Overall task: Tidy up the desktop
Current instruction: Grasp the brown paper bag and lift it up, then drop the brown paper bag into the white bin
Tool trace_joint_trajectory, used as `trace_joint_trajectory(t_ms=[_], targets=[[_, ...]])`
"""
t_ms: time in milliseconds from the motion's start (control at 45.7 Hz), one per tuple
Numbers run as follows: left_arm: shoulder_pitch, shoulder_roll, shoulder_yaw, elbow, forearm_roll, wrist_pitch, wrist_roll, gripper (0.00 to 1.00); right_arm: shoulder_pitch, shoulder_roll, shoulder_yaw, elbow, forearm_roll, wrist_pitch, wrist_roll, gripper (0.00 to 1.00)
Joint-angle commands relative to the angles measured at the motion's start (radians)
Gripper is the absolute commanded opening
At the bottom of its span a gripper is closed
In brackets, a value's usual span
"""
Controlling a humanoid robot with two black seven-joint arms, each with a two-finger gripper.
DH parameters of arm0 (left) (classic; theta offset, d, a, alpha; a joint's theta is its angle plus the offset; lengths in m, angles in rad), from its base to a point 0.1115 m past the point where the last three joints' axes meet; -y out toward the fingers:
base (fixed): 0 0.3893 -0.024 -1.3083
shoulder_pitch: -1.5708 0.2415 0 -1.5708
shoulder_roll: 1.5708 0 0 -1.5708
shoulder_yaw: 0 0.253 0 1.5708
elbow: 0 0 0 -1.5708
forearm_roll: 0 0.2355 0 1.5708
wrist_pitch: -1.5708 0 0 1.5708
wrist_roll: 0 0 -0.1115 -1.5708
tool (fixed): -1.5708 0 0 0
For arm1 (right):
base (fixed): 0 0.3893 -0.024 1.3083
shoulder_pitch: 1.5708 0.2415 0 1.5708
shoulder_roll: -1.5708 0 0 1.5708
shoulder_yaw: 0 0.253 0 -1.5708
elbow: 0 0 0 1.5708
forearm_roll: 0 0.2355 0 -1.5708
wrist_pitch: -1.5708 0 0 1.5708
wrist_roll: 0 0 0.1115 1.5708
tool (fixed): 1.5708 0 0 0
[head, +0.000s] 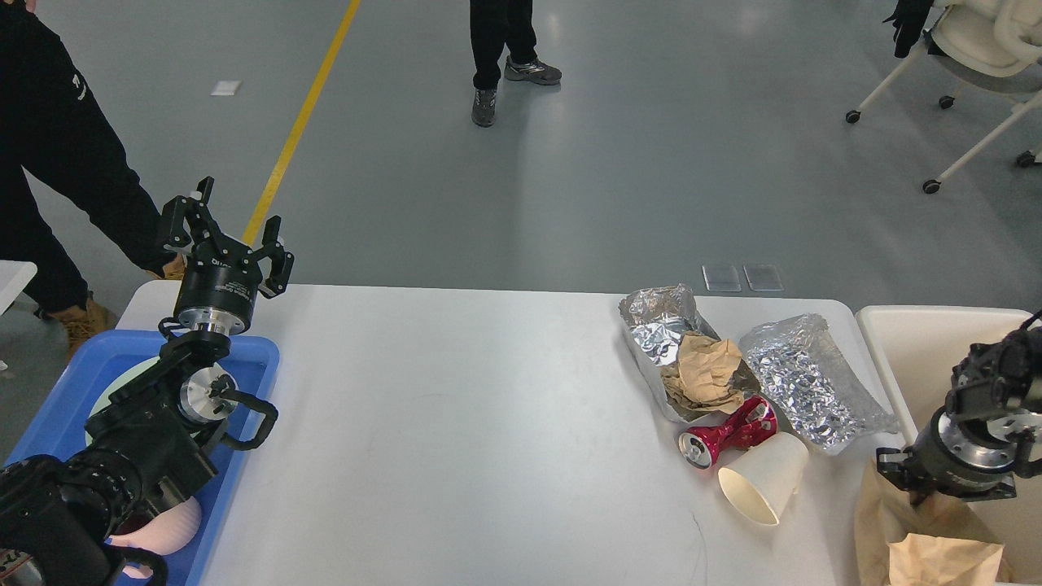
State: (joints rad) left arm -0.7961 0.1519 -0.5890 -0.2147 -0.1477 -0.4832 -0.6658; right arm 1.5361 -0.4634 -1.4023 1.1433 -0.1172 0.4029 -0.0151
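Note:
The white desktop [488, 423] carries litter at its right end: a foil tray [655, 321] with crumpled brown paper [704, 370], a crinkled foil bag [806, 378], a crushed red can [724, 435] and a white paper cup [761, 488] on its side. My right gripper [936, 495] points down at the table's right edge, shut on the top of a brown paper bag [928, 545] that hangs below it. Above the far left corner, my left gripper [224, 232] stands raised and open, holding nothing.
A cream bin [920, 342] stands just right of the table, beside the held bag. At the left, under my left arm, a blue tray [252, 358] holds a pale plate [122, 378] and a pink object [167, 529]. People stand beyond the table's far side.

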Motion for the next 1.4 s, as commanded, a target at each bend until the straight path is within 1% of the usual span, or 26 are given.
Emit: trace_joint_trajectory(t_ms=[0,153,262,284,350,525,831,919,984,1269,1378], targets=[[0.0,0.0,0.0,0.0,-0.001,0.0,0.0,0.96,0.143,-0.092,-0.017,0.022,-0.018,0.077,0.003,0.0],[0.0,0.0,0.0,0.0,0.0,0.0,0.0,0.96,0.355,-0.19,-0.026,0.03,-0.044,0.186,0.004,0.0],[0.0,0.0,0.0,0.0,0.0,0.0,0.0,0.96,0.516,-0.218,-0.026,0.026,-0.053,0.26,0.004,0.0],[0.0,0.0,0.0,0.0,0.0,0.0,0.0,0.96,0.583,-0.222,-0.024,0.023,-0.053,0.287,0.004,0.0],[0.0,0.0,0.0,0.0,0.0,0.0,0.0,0.96,0.644,-0.221,-0.018,0.016,-0.053,0.312,0.004,0.0],[0.0,0.0,0.0,0.0,0.0,0.0,0.0,0.96,0.731,-0.215,0.006,0.01,-0.053,0.326,0.004,0.0],[0.0,0.0,0.0,0.0,0.0,0.0,0.0,0.96,0.734,-0.215,0.042,-0.007,-0.053,0.317,0.003,0.0],[0.0,0.0,0.0,0.0,0.0,0.0,0.0,0.96,0.713,-0.222,0.042,-0.048,-0.053,0.298,-0.002,0.0],[0.0,0.0,0.0,0.0,0.0,0.0,0.0,0.96,0.653,-0.224,0.042,-0.103,-0.053,0.252,-0.003,0.0],[0.0,0.0,0.0,0.0,0.0,0.0,0.0,0.96,0.165,-0.244,0.045,-0.405,-0.036,-0.033,-0.005,0.0],[0.0,0.0,0.0,0.0,-0.001,0.0,0.0,0.96,-0.005,-0.244,0.078,-0.484,-0.036,-0.131,-0.005,0.0]])
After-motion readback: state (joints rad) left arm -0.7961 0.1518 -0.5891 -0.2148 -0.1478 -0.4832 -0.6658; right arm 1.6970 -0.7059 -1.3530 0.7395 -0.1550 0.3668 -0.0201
